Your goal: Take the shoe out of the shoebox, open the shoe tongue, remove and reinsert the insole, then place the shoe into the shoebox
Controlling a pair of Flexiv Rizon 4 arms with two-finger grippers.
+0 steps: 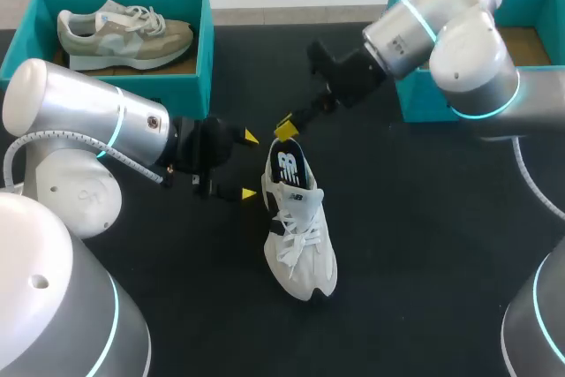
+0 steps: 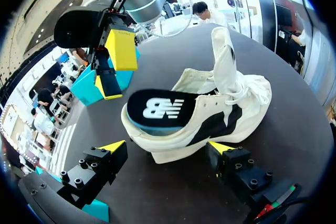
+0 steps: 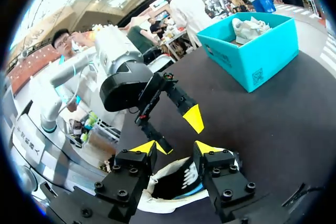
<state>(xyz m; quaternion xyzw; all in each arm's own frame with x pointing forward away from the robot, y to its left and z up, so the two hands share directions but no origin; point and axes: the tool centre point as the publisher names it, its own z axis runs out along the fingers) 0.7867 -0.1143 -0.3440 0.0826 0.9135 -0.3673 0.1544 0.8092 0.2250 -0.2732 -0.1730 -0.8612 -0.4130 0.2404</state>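
Head view: one white shoe (image 1: 298,229) stands on its sole on the black table (image 1: 424,218), outside both boxes. Its long axis runs from far to near. The heel points away from the robot, toward the right gripper (image 1: 284,127), and the toe points back toward the robot's base, slanted slightly to the right.

The heel end lies just beyond the fingertips of the left gripper (image 1: 250,165). These fingers are spread wide, both to the left of the heel. Contact with the shoe cannot be determined, and nothing is clamped.

The right gripper hangs just above the heel end. Its fingers are parted, and nothing is held between them.

Shoe appearance:
- The upper is white to cream, with a black side panel and white laces.
- The tongue (image 2: 226,56) is raised upright.
- One insole (image 1: 290,168) is black with a white logo and a blue edge. It projects at a slant from the heel opening, just under the right gripper's lower fingertip.

Count:
- Two shoes are seen. The second shoe (image 1: 124,31), grey and beige, lies in the first shoebox (image 1: 190,86), beyond the left gripper.
- Two teal shoeboxes are seen. The second shoebox (image 1: 419,101) is behind the right gripper and partly covered by the right arm.
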